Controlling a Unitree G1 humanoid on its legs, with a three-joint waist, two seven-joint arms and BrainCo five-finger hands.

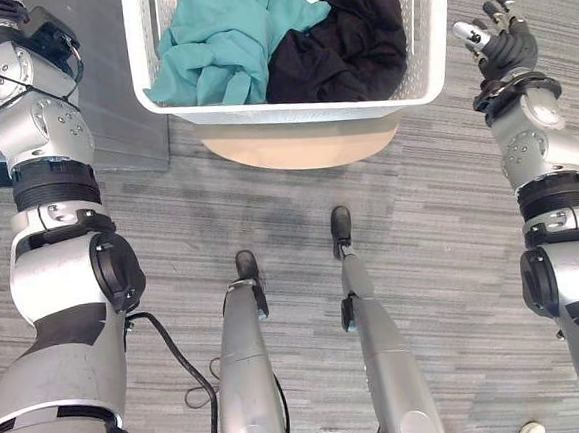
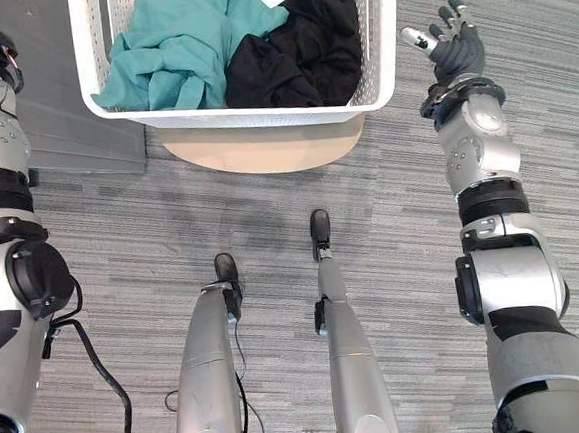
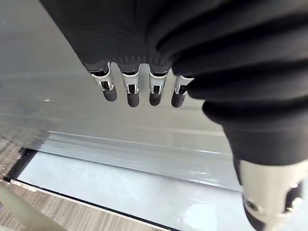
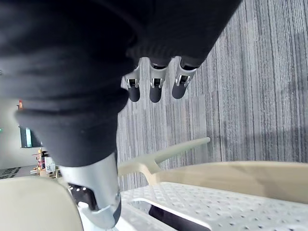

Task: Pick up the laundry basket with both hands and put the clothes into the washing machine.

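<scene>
Right hand hung released, fingers spread, to the right of the white laundry basket, apart from it; left hand was left of the basket, fingers straight, grasping nothing. Teal clothes and black clothes lay inside the basket, which sat on a wooden chair

Grey striped carpet lies under a pale wooden chair.

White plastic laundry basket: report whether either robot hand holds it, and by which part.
Nothing is held. The right robot hand hangs open beside the white perforated plastic laundry basket, apart from it; the left robot hand is open too, holding nothing.
</scene>
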